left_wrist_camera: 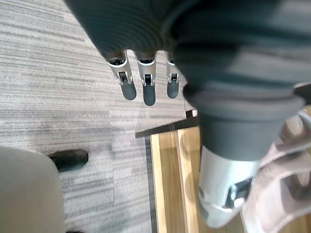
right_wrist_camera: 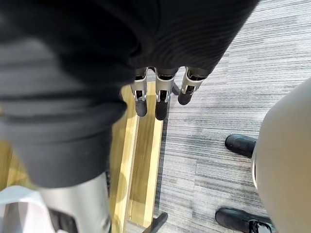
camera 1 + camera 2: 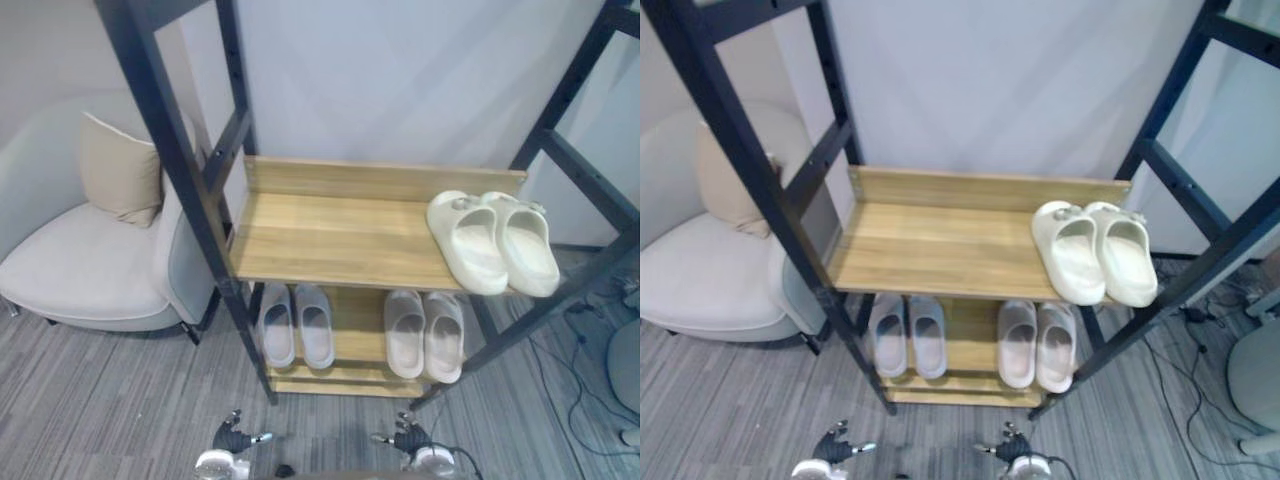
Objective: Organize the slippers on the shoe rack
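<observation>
1. Slippers [image 3: 495, 242], chunky, moulded and cream, sit side by side at the right end of the shoe rack's [image 3: 170, 150] smooth wooden upper shelf [image 3: 330, 235].
2. A grey pair [image 3: 296, 325] and a pinkish pair [image 3: 425, 334] lie on the shelf below.
3. The left hand [image 3: 232, 438] and right hand [image 3: 410, 438] hang low over ribbed carpet [image 1: 58, 73], fingers straight and empty.

The shoe rack's [image 3: 330, 235] shelves are light wood with a visible straight grain and a dull satin finish, carried on a frame [image 3: 175, 150] of matt black metal. The cream slippers [image 3: 470, 245] look like smooth moulded foam or soft plastic, matt. The grey pair [image 3: 315, 325] and the pinkish pair [image 3: 405, 335] below look the same. The armchair [image 3: 85, 265] is covered in pale woven cloth, its cushion [image 3: 120, 170] in beige fabric. The floor [image 3: 100, 400] is grey striped carpet, rough-textured. The wall [image 3: 400, 80] is smooth and matt. The left hand [image 1: 148, 80] and right hand [image 2: 161, 99] have shiny silver fingers with matt dark tips under ribbed, rubbery-looking covers.
</observation>
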